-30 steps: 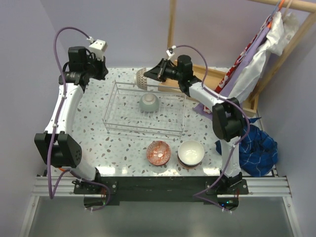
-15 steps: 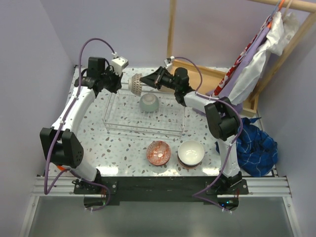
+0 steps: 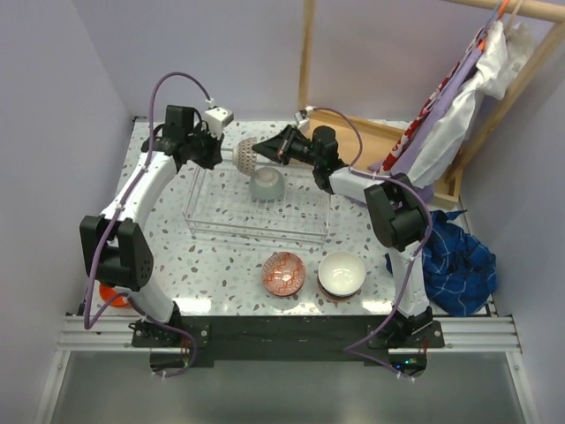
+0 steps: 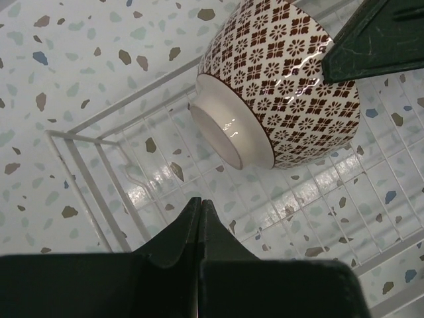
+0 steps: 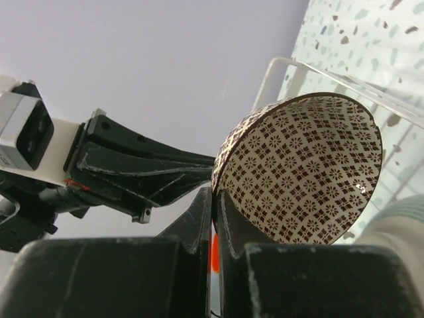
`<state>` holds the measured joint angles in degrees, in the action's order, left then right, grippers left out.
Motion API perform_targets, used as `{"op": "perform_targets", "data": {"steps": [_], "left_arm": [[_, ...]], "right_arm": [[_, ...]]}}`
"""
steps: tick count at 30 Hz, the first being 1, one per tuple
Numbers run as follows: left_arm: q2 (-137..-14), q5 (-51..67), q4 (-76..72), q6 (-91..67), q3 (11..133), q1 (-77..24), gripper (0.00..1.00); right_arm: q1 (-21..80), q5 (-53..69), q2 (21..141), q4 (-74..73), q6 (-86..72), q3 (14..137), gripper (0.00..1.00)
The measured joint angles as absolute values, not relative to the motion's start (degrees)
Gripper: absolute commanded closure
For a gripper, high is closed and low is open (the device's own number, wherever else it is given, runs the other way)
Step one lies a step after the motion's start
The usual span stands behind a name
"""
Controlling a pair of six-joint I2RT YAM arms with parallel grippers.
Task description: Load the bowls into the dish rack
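Note:
My right gripper [image 3: 262, 150] is shut on the rim of a brown-patterned bowl [image 3: 247, 155], which it holds tilted on its side over the back left corner of the wire dish rack [image 3: 256, 233]. In the right wrist view the fingers pinch the bowl [image 5: 305, 172] at its edge. My left gripper [image 3: 215, 152] is shut and empty, just left of that bowl [image 4: 285, 73], above the rack's wires [image 4: 99, 140]. A pale green bowl [image 3: 266, 183] lies upside down in the rack. On the table in front of the rack sit a red-patterned bowl [image 3: 283, 272] and a white bowl [image 3: 342, 273].
A wooden tray frame [image 3: 388, 141] lies at the back right. Clothes [image 3: 477, 88] hang from a wooden stand on the right, and a blue cloth [image 3: 455, 265] is bunched by the right arm. Something orange [image 3: 107, 291] peeks out behind the left arm.
My left arm swung right to the rack's back left corner. The right gripper brought the patterned bowl down a little.

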<state>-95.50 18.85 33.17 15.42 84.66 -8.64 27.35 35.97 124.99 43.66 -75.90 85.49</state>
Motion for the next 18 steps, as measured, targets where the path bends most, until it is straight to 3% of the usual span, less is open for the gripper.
{"op": "perform_targets", "data": {"steps": [18], "left_arm": [[-101.3, 19.0, 30.0, 14.1, 84.4, -11.0, 1.0]], "right_arm": [[27.4, 36.2, 125.5, 40.8, -71.7, 81.3, 1.0]]}}
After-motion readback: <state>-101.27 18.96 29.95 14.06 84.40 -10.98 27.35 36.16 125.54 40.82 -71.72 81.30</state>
